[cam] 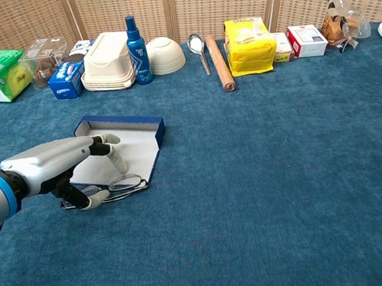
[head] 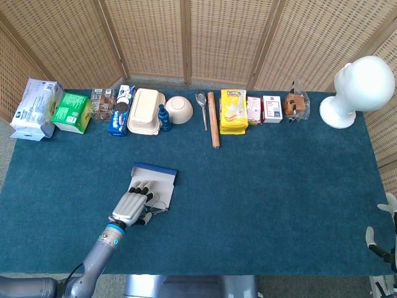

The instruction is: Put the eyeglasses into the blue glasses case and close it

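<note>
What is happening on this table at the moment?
The robot's left hand reaches over the near edge of the open blue glasses case with the white lining, where the thin wire-framed eyeglasses lie. Its fingers are at the eyeglasses, but it is not clear that they grip them. The case is not yet closed. The right hand waits at the far right edge of the blue carpeted table, fingers apart and holding nothing. Food packages stand along the back.

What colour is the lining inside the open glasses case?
White lining, inside the blue glasses case; clearest in the chest view.
</note>
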`<move>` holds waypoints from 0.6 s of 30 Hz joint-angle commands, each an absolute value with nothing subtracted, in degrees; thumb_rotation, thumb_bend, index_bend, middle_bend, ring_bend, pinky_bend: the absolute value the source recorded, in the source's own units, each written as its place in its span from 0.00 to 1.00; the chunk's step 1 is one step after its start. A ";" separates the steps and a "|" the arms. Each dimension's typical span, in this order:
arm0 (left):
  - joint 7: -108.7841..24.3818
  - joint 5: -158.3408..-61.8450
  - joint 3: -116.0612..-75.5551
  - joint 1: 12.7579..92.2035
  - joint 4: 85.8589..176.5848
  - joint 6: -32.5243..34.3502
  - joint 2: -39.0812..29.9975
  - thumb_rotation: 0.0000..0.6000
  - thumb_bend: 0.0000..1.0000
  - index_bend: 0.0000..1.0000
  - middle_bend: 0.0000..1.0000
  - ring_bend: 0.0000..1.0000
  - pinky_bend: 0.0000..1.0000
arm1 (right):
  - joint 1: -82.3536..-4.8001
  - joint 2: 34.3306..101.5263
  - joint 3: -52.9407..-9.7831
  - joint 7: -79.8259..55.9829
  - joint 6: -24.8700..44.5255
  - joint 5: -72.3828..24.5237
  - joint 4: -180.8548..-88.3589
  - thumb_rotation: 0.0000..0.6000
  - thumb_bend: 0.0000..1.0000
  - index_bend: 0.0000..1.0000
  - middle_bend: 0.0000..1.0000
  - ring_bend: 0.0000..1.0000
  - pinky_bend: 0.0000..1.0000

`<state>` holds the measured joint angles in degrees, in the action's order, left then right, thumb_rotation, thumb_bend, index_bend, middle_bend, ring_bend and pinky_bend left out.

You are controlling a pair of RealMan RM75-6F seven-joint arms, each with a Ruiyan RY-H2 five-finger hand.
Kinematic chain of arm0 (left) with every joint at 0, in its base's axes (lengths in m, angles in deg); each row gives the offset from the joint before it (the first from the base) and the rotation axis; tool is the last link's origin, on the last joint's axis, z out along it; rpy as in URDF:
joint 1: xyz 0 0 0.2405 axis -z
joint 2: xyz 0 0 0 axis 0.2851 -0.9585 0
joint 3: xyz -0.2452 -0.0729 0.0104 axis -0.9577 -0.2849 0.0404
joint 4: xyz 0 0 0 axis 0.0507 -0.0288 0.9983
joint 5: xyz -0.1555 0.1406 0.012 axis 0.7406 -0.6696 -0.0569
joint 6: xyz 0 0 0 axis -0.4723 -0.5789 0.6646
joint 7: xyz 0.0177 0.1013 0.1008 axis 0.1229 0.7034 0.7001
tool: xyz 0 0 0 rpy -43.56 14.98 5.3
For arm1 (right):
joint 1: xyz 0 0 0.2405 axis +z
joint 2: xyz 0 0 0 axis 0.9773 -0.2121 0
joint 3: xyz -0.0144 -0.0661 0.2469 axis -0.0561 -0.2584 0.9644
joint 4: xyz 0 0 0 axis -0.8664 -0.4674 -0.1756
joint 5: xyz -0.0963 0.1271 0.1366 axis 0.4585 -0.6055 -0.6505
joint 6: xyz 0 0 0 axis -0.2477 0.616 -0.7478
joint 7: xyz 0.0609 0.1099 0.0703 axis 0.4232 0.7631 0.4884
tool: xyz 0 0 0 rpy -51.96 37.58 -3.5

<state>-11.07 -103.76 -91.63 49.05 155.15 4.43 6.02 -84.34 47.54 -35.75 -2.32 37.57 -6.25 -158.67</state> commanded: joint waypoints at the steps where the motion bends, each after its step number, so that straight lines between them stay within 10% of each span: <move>1: -11.50 -103.82 -91.54 48.82 155.77 4.03 5.22 1.00 0.39 0.32 0.06 0.00 0.00 | -84.30 47.58 -35.70 -2.31 37.55 -6.25 -158.75 1.00 0.45 0.07 0.27 0.12 0.15; 18: -11.74 -106.98 -89.55 47.85 157.50 1.69 3.68 1.00 0.39 0.36 0.06 0.00 0.00 | -85.18 47.73 -35.97 -1.71 39.08 -5.32 -159.29 1.00 0.45 0.07 0.27 0.12 0.16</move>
